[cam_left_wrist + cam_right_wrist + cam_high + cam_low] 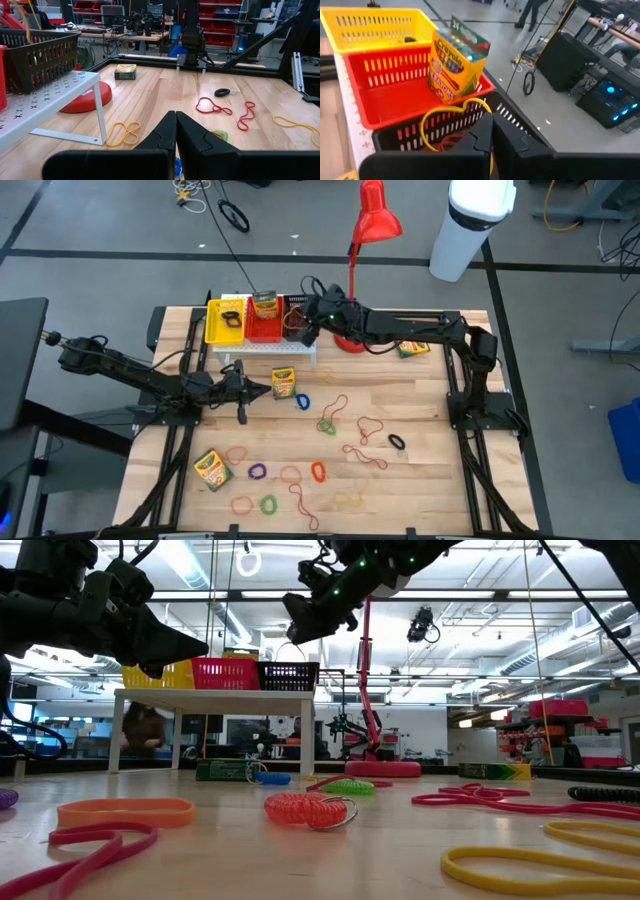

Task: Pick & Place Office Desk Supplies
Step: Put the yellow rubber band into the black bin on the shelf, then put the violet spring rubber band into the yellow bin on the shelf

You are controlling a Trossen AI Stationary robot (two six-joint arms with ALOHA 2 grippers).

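On the wooden bench (420,395), going left to right, the left gripper (266,389) is held well above the boards with its fingers (165,132) pressed together and holding nothing, its tip just beside a crayon box (283,382) that lies near the foot of the white perforated rack (268,350). That rack stands at the far edge and carries three baskets side by side: a yellow basket (350,30), a red basket (385,100) with a green-and-yellow crayon box (456,60) standing tilted in its far corner, and a black basket (420,132). The right gripper (306,332) hovers right above the black basket, fingers (480,135) shut, and a yellow rubber-band loop (451,114) curves up from the basket beside them; whether they pinch it I cannot tell. Just beside the rack stands the red desk lamp (377,218) on its round base, crowding the right arm's reach. Another crayon box (212,468) lies near the front left, and a fourth crayon box (412,348) sits on the far right under the right arm. Thin loops in red, purple, green, blue and black (396,442) are scattered over the middle and front of the bench, with a yellow loop (122,134) close to the rack's leg.
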